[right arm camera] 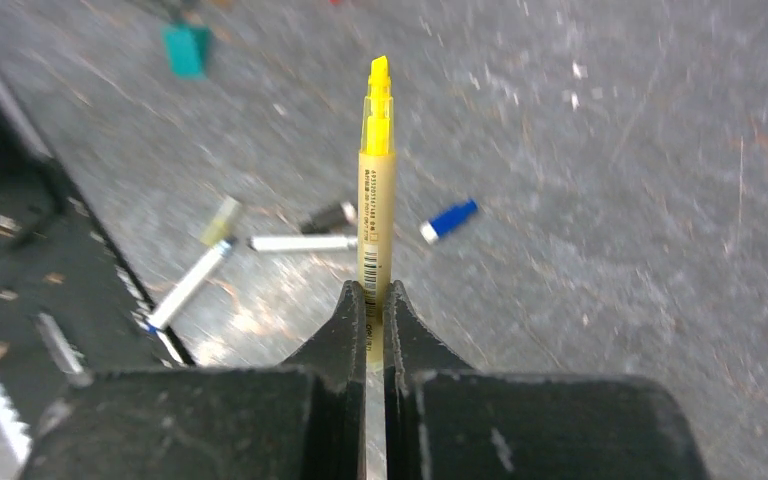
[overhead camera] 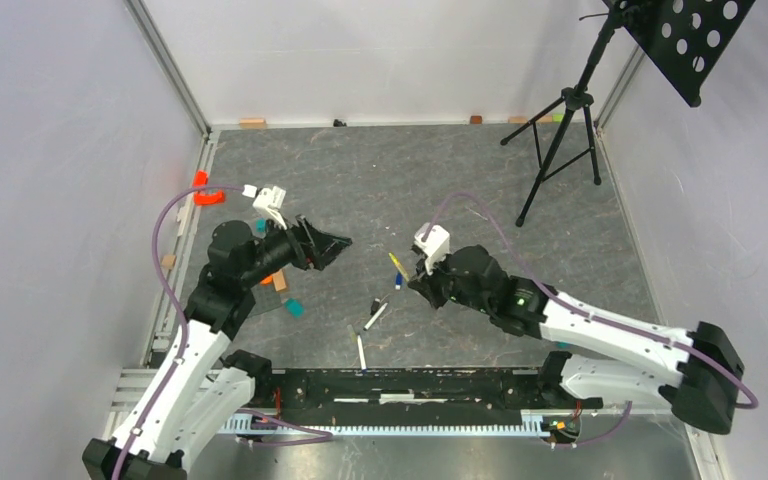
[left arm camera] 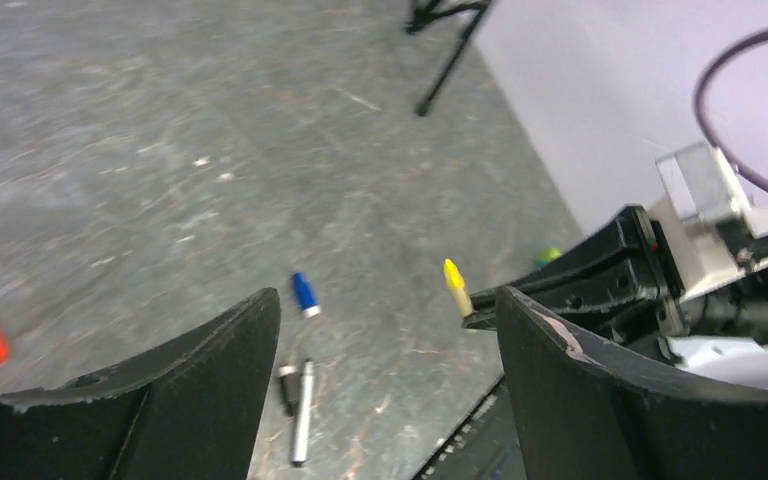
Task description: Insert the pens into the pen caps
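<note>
While two white pens lie loose on the grey table (overhead camera: pixel 380 170) just beyond the arms' base rail (overhead camera: pixel 410 385), the right gripper (right arm camera: pixel 375 298) is clamped tight on the lower barrel of a yellow pen (right arm camera: pixel 376 190). Its fingers press both sides of the barrel, and the uncapped chisel tip points away from the wrist. The nearer white pen (overhead camera: pixel 361 352) rests close to the rail, with a small olive piece (right arm camera: pixel 222 220) at its far end; whether the two touch cannot be told. Just past it, the second white pen (overhead camera: pixel 377 317) lies at an angle with a black cap (right arm camera: pixel 328 215) beside one end. Level with it, a teal cube (overhead camera: pixel 294 308) sits by the left arm. The blue cap (overhead camera: pixel 398 283) lies a little farther out, apart from both white pens and close to the held pen in the overhead view. Across from it, the left gripper (left arm camera: pixel 385 300) hangs above the surface, facing the right arm, its jaws spread wide with nothing between them. A black tripod stand (overhead camera: pixel 560 125) occupies the far right corner.
</note>
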### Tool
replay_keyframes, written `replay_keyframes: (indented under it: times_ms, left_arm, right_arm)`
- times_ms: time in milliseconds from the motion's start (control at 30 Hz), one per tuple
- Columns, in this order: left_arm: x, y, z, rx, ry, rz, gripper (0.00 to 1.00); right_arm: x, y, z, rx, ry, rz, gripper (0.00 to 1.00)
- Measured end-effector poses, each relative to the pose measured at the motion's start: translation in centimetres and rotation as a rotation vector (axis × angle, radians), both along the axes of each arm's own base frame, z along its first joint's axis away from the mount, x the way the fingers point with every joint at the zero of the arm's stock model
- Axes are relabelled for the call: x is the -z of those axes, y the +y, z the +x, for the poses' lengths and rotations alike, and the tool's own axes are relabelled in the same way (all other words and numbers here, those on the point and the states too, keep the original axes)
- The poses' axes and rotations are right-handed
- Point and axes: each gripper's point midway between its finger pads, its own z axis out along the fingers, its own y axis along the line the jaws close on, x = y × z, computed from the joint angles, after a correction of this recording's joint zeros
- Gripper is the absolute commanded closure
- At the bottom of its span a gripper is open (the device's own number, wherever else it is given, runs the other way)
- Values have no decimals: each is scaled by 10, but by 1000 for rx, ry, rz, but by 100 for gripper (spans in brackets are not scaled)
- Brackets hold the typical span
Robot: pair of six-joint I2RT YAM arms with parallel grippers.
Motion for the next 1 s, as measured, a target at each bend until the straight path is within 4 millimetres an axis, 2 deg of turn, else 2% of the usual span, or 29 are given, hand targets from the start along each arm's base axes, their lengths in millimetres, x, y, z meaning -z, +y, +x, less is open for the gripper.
replay_keyframes:
  times_ms: [133,200,333,433,600,733,867,1000]
  left_arm:
    - [-30,-23,-8,143,-85,-110,19]
    - [-45,-30,-15,201,-136,-163,15]
    - [-58,-39,-25,274,-190,-241,10]
    - [-63,-46,-32,313,-214,-264,10]
    - [-72,-68,-49,418,-236,-272,20]
    - [-75,-79,-43,439,-233,-254,24]
    - [-67,-79,-38,427,-212,-235,31]
    - [-65,-79,-34,411,-207,-229,34]
  right_arm:
    - [-44,9,-9,-43,-44,180,100]
    - [-68,14,-14,-71,-68,266,100]
    - [-91,18,-19,-95,-80,354,100]
    - [-101,19,-20,-83,-68,407,100]
    - [-112,27,-19,-71,-40,471,100]
    - [-117,38,-18,-84,-17,488,100]
    - [-121,41,-19,-95,-13,512,100]
    - [-123,47,-22,-117,2,532,100]
